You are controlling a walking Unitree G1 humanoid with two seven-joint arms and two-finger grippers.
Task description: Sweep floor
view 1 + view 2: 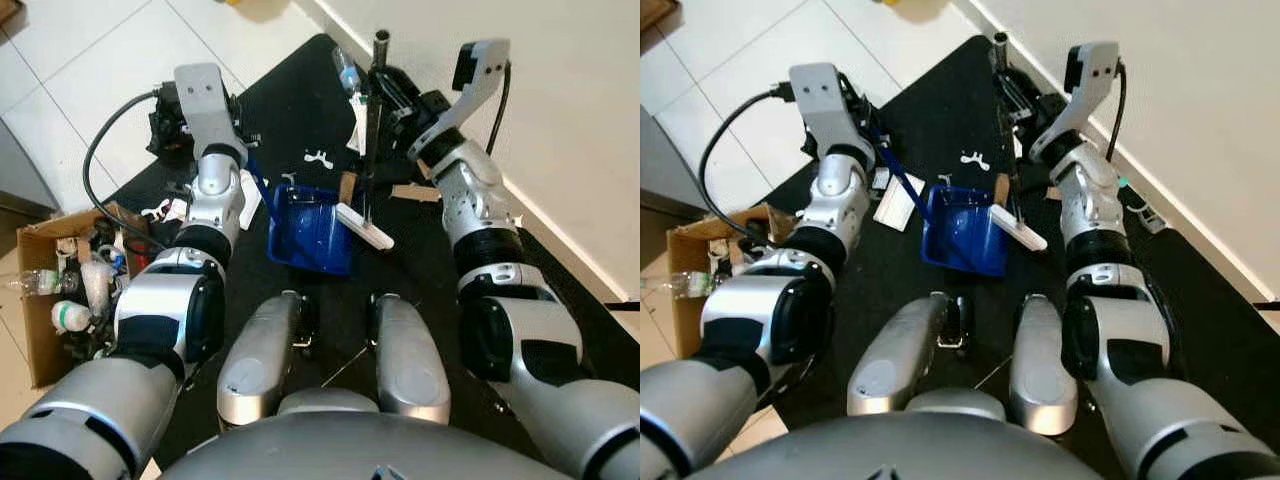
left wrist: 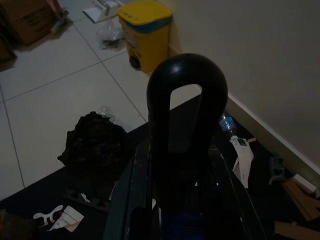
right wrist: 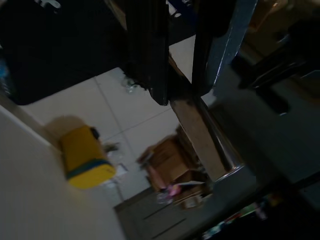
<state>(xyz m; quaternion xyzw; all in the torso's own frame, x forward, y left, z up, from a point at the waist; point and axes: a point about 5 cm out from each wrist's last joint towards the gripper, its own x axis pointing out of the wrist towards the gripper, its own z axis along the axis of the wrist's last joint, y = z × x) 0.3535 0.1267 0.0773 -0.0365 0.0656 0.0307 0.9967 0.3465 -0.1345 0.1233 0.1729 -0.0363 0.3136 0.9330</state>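
A blue dustpan [image 1: 310, 235] rests on the black mat [image 1: 300, 110] in front of me. Its blue handle [image 1: 898, 175] rises to my left gripper [image 1: 855, 110], which is shut on it; the handle's black loop [image 2: 187, 100] stands between the fingers in the left wrist view. My right gripper [image 1: 395, 95] is shut on the dark broom stick [image 1: 372, 130]. The stick runs down to a white brush head [image 1: 365, 225] lying at the dustpan's right edge. White paper scraps [image 1: 318, 158] and a cardboard piece [image 1: 415, 192] lie on the mat beyond the pan.
A cardboard box [image 1: 60, 290] of bottles and rubbish stands at my left on the white tiles. A plastic bottle [image 1: 347, 72] lies at the mat's far end. The wall and its baseboard [image 1: 560, 230] run along the right. A yellow bin [image 2: 145, 32] and a dark crumpled heap [image 2: 95, 142] lie further off.
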